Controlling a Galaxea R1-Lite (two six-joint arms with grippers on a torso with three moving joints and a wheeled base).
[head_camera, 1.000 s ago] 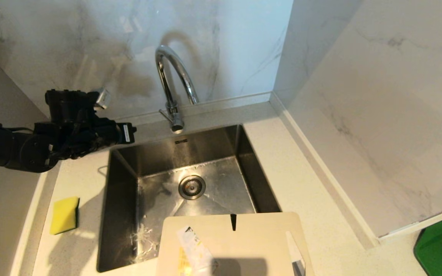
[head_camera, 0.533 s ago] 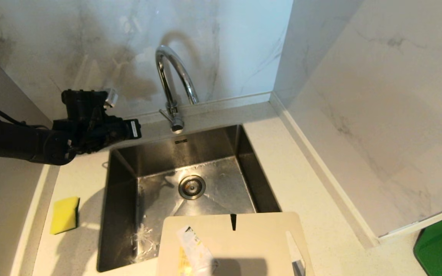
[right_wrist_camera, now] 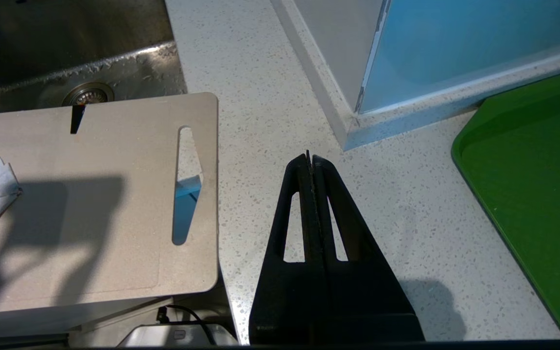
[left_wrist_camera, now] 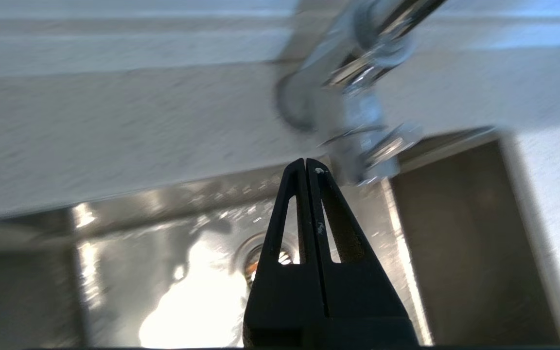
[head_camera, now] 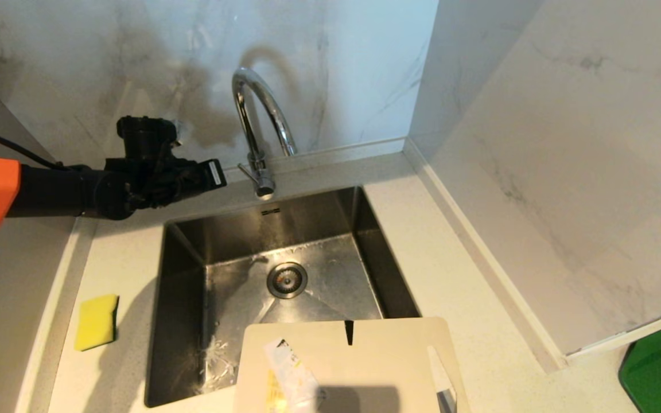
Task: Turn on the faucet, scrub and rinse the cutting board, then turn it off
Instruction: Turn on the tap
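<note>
Here the left end effector [head_camera: 216,172], clenched empty, hovers just beside the faucet [head_camera: 256,123]. The right end effector [right_wrist_camera: 309,160] is clenched above the bench [right_wrist_camera: 270,97].

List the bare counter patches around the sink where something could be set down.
Widest: counter right of the sink, between the basin and the wall kerb. Left strip is narrow, with the yellow sponge on it. Front edge is taken by the cutting board. Back ledge is crowded: faucet and left gripper.

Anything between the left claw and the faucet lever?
Nothing visible. The left claw, shut, sits just left of the faucet, with only bare counter in the gap to the lever.
</note>
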